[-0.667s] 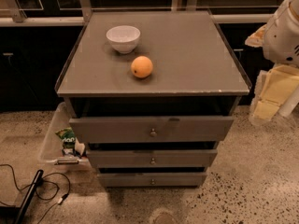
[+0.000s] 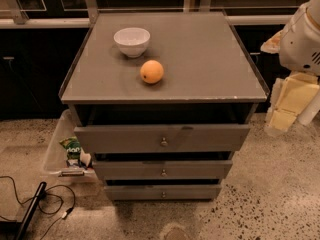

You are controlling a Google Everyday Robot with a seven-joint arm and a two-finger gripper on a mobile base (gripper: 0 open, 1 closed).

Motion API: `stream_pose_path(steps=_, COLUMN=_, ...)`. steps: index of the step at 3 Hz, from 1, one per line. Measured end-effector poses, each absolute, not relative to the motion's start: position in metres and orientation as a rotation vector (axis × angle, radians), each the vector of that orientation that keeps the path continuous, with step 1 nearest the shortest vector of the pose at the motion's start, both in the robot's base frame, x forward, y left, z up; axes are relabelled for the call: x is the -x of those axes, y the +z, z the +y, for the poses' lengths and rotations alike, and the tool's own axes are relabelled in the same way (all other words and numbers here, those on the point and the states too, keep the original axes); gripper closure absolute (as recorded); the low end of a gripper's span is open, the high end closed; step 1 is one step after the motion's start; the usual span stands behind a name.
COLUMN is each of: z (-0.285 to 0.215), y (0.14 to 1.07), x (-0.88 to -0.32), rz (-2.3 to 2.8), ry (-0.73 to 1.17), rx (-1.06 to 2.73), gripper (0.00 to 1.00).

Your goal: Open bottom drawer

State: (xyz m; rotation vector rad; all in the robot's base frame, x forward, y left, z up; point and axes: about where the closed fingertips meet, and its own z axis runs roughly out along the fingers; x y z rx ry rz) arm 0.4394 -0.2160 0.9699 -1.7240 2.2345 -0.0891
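So the grey table (image 2: 200,59) with three drawer fronts sits pretty much dead centre, seen from above and in front. The bottom drawer (image 2: 130,192) is down at 6 o'clock, right at the floor. It's the thinnest of the three fronts, with a tiny round metal knob (image 2: 163,194) in the middle, and it looks pushed in, tucked just under the middle drawer (image 2: 125,170) with a dark gap between them. The top drawer (image 2: 115,138) is the tallest and widest front, and there's a big dark gap between it and the tabletop. On the tabletop there's a white bowl (image 2: 132,40) at about 11 o'clock, upright, and an orange (image 2: 151,71) near it at roughly 5 o'clock from the bowl, not touching. The end effector (image 2: 287,104) is way out at 3 o'clock, cream coloured, hanging off the white arm (image 2: 302,39) beside the table's right edge, above the floor and well apart from the bottom drawer. Honestly I can't tell whether it's spread or pressed together from this angle, and it isn't touching any drawer. Over at 8 o'clock there's a clear plastic bin (image 2: 52,154) on the speckled floor (image 2: 270,194), up against the table's left side, with a green packet (image 2: 73,146) in it. Some black cables (image 2: 52,204) are looped on the floor at about 7 o'clock.
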Motion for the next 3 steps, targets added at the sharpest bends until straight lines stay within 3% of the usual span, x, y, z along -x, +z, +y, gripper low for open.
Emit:
stream_pose_path(steps=2, z=-0.195, y=0.879, x=-0.422, rz=2.199, ry=0.106, rx=1.778, gripper=0.00)
stream_pose_path(steps=3, z=-0.188, y=0.780, x=-0.399, rz=2.157, ry=0.171, rx=1.836, gripper=0.00)
